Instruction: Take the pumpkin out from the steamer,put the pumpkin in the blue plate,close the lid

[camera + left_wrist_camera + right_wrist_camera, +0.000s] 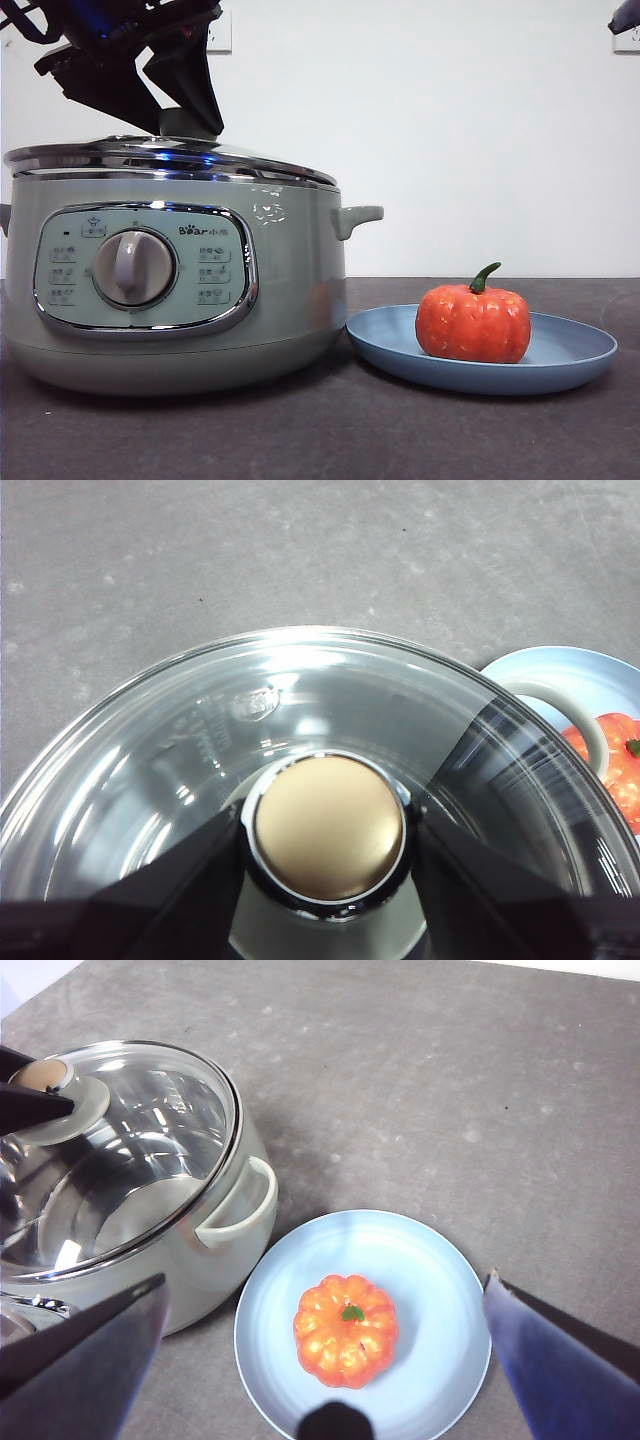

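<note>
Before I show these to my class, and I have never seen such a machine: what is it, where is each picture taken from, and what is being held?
It is a robot with two arms at a table, each ending in a two-jawed gripper. One picture looks level across the table; the other two come from cameras on the wrists. On the table stand a green steamer and a blue plate with a small pumpkin on it. The glass lid sits on the steamer. The left gripper is at the lid's knob, a jaw on each side; it is gripping the knob. The right gripper hangs open above the plate, holding nothing.
</note>
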You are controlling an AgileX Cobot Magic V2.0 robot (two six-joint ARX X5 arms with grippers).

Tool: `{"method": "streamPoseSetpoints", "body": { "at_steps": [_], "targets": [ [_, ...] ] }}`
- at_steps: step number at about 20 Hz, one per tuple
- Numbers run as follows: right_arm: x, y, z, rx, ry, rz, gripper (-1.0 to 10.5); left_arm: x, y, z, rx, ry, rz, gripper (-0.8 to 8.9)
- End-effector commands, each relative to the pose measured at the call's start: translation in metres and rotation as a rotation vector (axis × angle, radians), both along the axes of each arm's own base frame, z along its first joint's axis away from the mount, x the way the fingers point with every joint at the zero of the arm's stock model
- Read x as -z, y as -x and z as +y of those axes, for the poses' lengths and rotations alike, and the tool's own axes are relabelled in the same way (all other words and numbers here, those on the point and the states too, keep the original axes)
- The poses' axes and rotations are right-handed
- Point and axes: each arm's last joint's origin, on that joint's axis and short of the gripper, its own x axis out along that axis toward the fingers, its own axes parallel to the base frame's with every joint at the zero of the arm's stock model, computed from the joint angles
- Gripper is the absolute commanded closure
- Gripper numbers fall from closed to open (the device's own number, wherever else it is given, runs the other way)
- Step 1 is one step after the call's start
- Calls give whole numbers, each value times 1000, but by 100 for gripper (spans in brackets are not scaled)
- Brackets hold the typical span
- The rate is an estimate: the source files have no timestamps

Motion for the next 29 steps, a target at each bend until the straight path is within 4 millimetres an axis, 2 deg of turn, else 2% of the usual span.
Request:
{"method": "streamPoseSetpoints", "body": {
  "at_steps": [1, 7, 14, 21, 22, 23, 25, 26, 29],
  "targets": [
    [-1, 0, 0, 7, -12, -6, 352, 6, -1, 1, -7, -49, 0, 822],
    [-1, 0, 0, 13, -27, 3, 352, 4, -3, 0, -14, -32, -39, 822],
    [-1, 0, 0, 13, -27, 3, 352, 29, 3, 1, 9, -10, 46, 822],
    [-1, 0, 0, 13, -27, 3, 352, 30, 3, 1, 24, 3, 66, 808],
    [-1, 0, 0, 13, -26, 4, 352, 30, 3, 1, 24, 3, 66, 783],
    [-1, 0, 0, 13, -26, 4, 352, 29, 3, 1, 23, 3, 63, 677],
    [-1, 0, 0, 13, -27, 3, 352, 28, 2, 1, 15, 4, 50, 393],
    [-1, 0, 0, 13, -27, 3, 352, 27, 2, 1, 6, 3, 38, 336],
    [-1, 0, 0, 13, -27, 3, 352, 23, 1, 0, 7, 17, 17, 339]
  ]
}}
